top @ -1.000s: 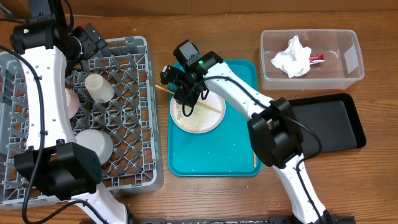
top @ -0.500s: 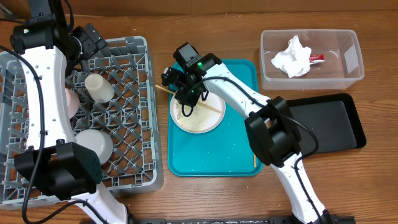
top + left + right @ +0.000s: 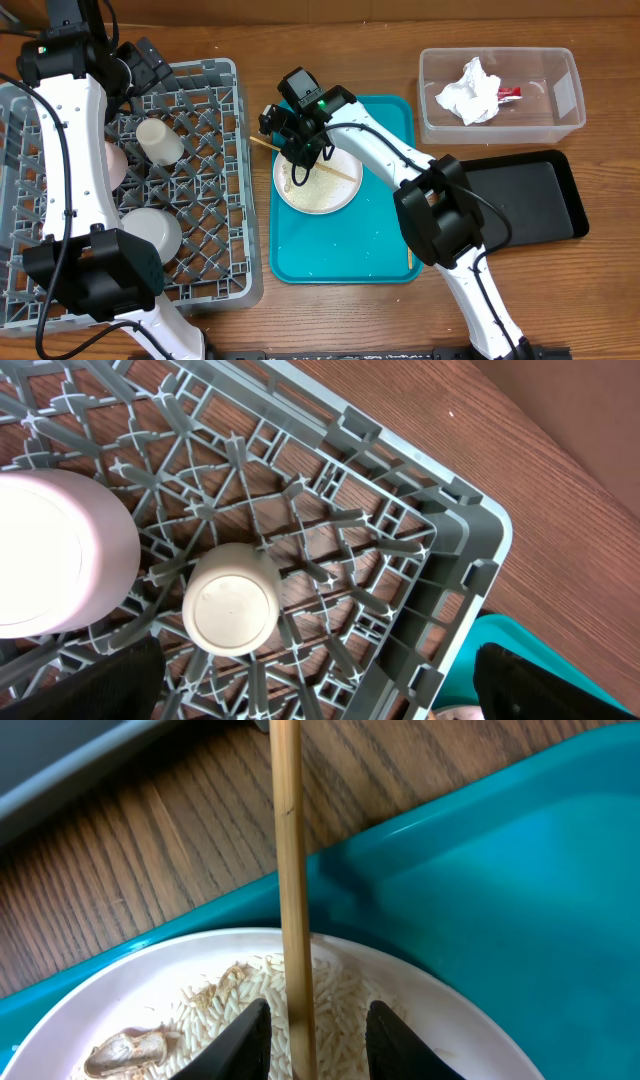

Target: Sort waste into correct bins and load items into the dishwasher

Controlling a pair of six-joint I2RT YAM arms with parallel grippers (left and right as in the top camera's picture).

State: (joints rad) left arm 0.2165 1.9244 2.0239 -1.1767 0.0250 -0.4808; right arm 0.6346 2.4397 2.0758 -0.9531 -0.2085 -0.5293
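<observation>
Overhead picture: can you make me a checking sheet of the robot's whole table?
Surface: brown wooden table, a teal plastic serving tray on it.
Job's things: small white cup, pinkish-white bowl and pale round bowl in the grey lattice dish rack; large white plate with rice crumbs and a thin wooden chopstick on the teal tray; crumpled white napkin and red wrapper in the clear plastic tub; shallow black tray with nothing in it.
Clutter: nothing seen.
Grippers: left gripper open above the rack; right gripper, fingers either side of the chopstick, a gap showing.
Cables: black cables along both white arms.
Surroundings: nothing seen.
</observation>
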